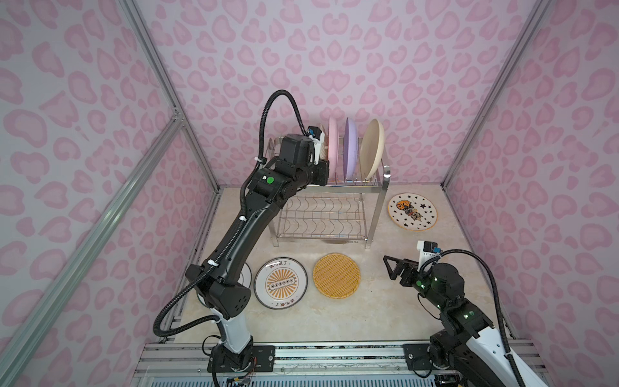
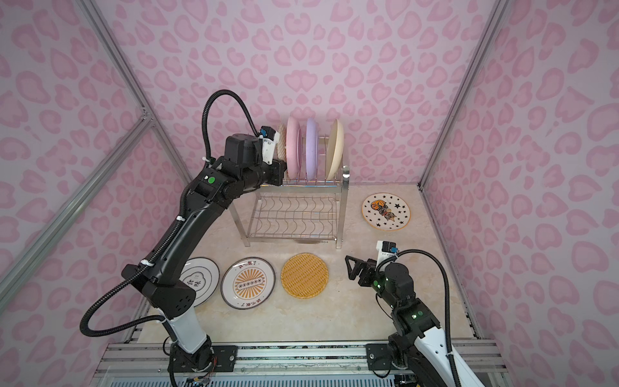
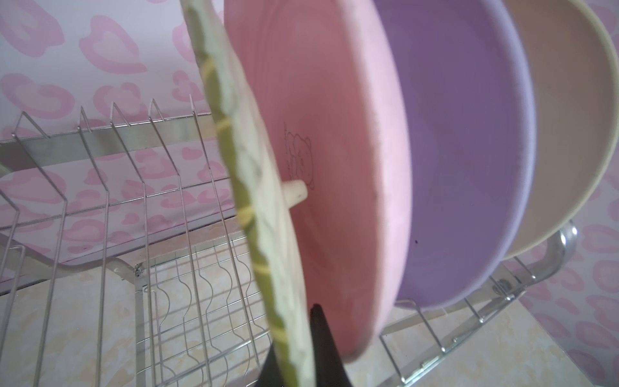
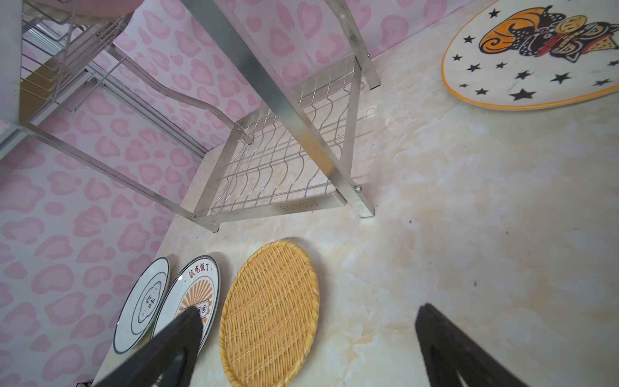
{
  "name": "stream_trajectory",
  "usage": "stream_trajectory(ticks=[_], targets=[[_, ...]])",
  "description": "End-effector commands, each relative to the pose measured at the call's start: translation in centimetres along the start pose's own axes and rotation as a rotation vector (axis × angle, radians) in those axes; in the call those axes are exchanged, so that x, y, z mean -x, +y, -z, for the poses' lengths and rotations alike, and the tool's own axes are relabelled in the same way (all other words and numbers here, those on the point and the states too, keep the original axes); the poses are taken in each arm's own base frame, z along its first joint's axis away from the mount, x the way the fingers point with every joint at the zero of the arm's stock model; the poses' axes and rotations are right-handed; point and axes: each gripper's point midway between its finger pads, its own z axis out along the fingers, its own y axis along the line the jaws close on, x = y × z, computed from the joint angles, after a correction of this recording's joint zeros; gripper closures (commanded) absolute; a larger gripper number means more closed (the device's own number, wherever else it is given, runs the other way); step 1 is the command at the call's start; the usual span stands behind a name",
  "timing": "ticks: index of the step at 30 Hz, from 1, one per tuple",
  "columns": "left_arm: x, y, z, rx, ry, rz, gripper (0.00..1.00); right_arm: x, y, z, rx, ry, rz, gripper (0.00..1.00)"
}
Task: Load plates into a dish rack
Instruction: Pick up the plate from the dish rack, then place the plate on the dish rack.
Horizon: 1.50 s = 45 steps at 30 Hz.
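Loading is judged to be roughly half done. Three plates are seen standing on edge on the top tier of the dish rack (image 1: 321, 236), which is set at twelve o'clock on the table (image 1: 335, 318): the pink plate (image 1: 332, 147), the lilac plate (image 1: 350, 150) at its three o'clock, and the cream plate (image 1: 372, 149) beyond that. A fourth, the held woven plate (image 3: 264, 234), is pinched by its rim in the left gripper (image 3: 296, 348) and is kept upright just beside the pink plate, at its nine o'clock. Whether it is seated between the prongs cannot be told.

Four plates are left lying flat on the table. The star plate (image 1: 412, 211) is found at three o'clock of the rack. A row at six to eight o'clock is made up of the second woven plate (image 1: 336, 275), the sunburst plate (image 1: 280, 283) and the dark-rimmed plate (image 2: 201, 281), the last partly hidden by the left arm. The right gripper (image 1: 388, 268) is held released and empty at about four o'clock of the rack, near the second woven plate but apart from it.
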Motion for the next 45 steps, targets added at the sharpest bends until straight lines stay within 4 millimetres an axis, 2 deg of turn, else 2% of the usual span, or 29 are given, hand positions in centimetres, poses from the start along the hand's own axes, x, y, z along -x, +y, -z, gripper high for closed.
stream_trajectory(ticks=[1, 7, 10, 14, 21, 30, 45], targets=[[1.0, -0.1, 1.5, 0.008, -0.03, -0.027, 0.97, -0.1, 0.1, 0.0, 0.01, 0.001, -0.01, 0.0], [4.9, 0.8, 5.9, 0.072, -0.178, -0.032, 0.96, -0.1, 0.0, 0.2, 0.008, -0.003, -0.011, 0.0], [5.3, 1.0, 7.0, 0.089, -0.202, -0.045, 0.96, 0.0, 0.1, 0.3, 0.014, -0.009, -0.01, 0.0], [5.6, 1.2, 7.4, 0.095, -0.231, -0.057, 0.96, 0.0, 0.2, 0.1, 0.019, -0.007, -0.009, 0.0], [5.5, 1.4, 6.4, 0.078, -0.221, -0.051, 0.96, 0.0, 0.3, 0.1, 0.023, -0.006, -0.009, 0.0], [3.5, 1.1, 3.5, 0.01, -0.136, -0.039, 0.96, -0.2, 0.0, 0.1, 0.015, -0.003, -0.006, 0.0], [0.7, 2.2, 0.8, 0.023, -0.035, -0.032, 0.96, -0.5, -0.2, 0.0, 0.012, 0.002, -0.008, 0.0]])
